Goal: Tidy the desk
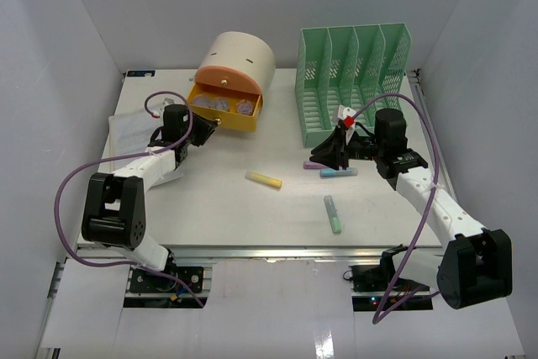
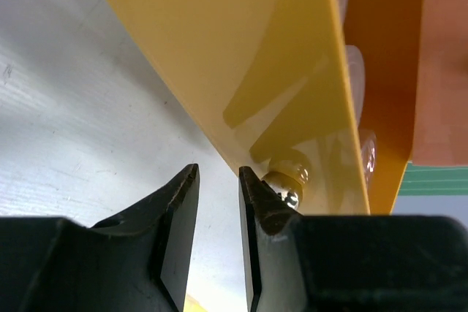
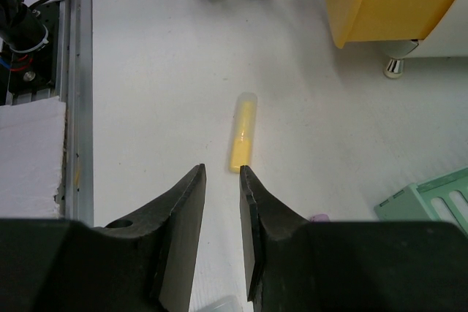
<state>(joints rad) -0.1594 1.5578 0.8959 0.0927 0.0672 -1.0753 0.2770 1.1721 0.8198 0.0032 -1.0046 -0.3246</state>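
The big flat white desk (image 1: 210,208) lies under everything, with its metal rail at the near edge by the arm bases. On its left side sits a pile of white papers (image 1: 130,132). Next comes the left gripper (image 2: 218,173), which is loose: its black fingers stand a little apart with nothing between them. The small shiny knob (image 2: 287,195) of the open yellow plastic drawer (image 1: 225,117) sits just outside one finger. If the gripper squeezes here it may catch only air. A push could slide the round cream box (image 1: 244,56) back. In the middle lie a yellow marker (image 1: 264,180) and a green marker (image 1: 333,213). They are round and could roll if bumped. The right gripper (image 3: 222,173) is empty too, with its fingers slightly apart. It hangs over a blue marker (image 1: 338,172) and a purple marker (image 1: 313,166) that lie close together, near the tall green file rack (image 1: 353,73). It might nudge one away or grab both.
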